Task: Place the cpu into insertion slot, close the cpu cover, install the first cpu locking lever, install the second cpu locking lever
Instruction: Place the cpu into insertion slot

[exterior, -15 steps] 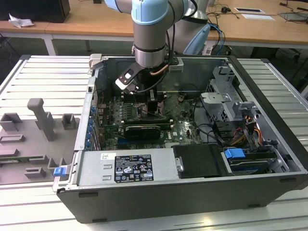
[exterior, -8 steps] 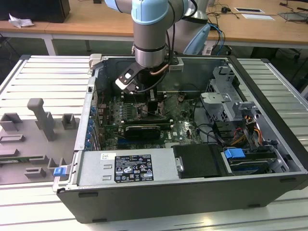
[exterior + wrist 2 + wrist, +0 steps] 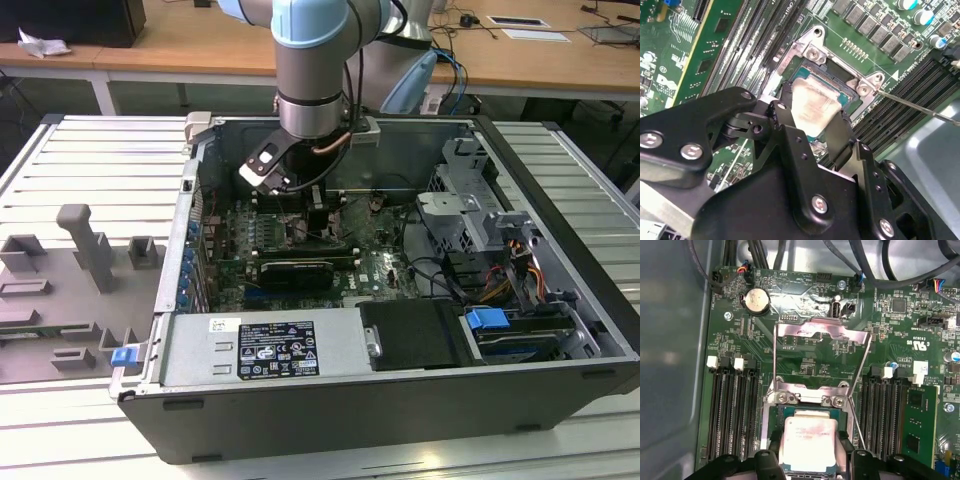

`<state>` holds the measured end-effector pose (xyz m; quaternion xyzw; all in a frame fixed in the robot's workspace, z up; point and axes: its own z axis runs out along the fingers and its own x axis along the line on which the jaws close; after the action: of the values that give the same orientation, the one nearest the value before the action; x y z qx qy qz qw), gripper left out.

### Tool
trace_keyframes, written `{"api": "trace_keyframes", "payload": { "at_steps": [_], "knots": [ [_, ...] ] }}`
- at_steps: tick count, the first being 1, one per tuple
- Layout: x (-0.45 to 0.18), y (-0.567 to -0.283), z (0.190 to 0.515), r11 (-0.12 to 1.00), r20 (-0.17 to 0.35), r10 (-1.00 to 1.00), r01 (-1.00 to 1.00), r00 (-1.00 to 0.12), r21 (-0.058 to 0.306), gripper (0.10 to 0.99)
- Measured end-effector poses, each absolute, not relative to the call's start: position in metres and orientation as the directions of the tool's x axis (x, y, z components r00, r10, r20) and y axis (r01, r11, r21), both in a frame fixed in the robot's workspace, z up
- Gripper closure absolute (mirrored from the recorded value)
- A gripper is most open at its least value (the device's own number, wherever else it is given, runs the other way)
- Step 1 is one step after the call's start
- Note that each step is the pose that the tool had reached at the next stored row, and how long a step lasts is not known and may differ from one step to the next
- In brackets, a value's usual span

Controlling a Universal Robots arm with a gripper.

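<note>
The claw [image 3: 810,114] pinches the cpu [image 3: 812,100] by two opposite edges, with one black finger [image 3: 782,122] pressed to each side. In the first wrist view the cpu [image 3: 807,440] lies with its pale metal top up, between the fingers [image 3: 772,442]. It sits square within the insertion slot [image 3: 807,396]. Whether it is fully seated cannot be told.

Just past the slot, the cover [image 3: 812,330] stands open, hinged up and away from the chip. A thin wire lever [image 3: 861,375] runs up along one side of the cover, and another [image 3: 776,357] runs along the other. Both are raised. In the second wrist view one lever [image 3: 912,106] slants away from the slot's silver corner.

Long black memory slots [image 3: 732,410] flank the socket on both sides. Farther along the green board [image 3: 805,285] sits a round coin cell [image 3: 756,300], with cables [image 3: 875,262] beyond it.

In the exterior view the arm [image 3: 315,70] reaches straight down into the open case [image 3: 560,200]. The case lies on a ribbed metal tabletop [image 3: 90,160]. Grey fixtures [image 3: 85,245] stand on the tabletop at the exterior view's left.
</note>
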<state>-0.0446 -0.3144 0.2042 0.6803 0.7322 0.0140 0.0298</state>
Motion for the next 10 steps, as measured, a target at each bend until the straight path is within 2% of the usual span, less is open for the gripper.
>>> {"api": "trace_keyframes", "payload": {
  "at_steps": [7,8,9,10],
  "knots": [
    [-0.0425,-0.3145,0.2042,0.074,-0.025,0.997,0.995,-0.073,0.061,0.545],
    [-0.0424,-0.3145,0.2042,0.074,-0.025,0.997,0.995,-0.073,0.061,0.49],
    [-0.0424,-0.3145,0.2042,0.074,-0.025,0.997,0.995,-0.073,0.061,0.49],
    [-0.0424,-0.3144,0.2039,0.074,-0.025,0.997,0.995,-0.073,0.061,0.424]
  ]
}}
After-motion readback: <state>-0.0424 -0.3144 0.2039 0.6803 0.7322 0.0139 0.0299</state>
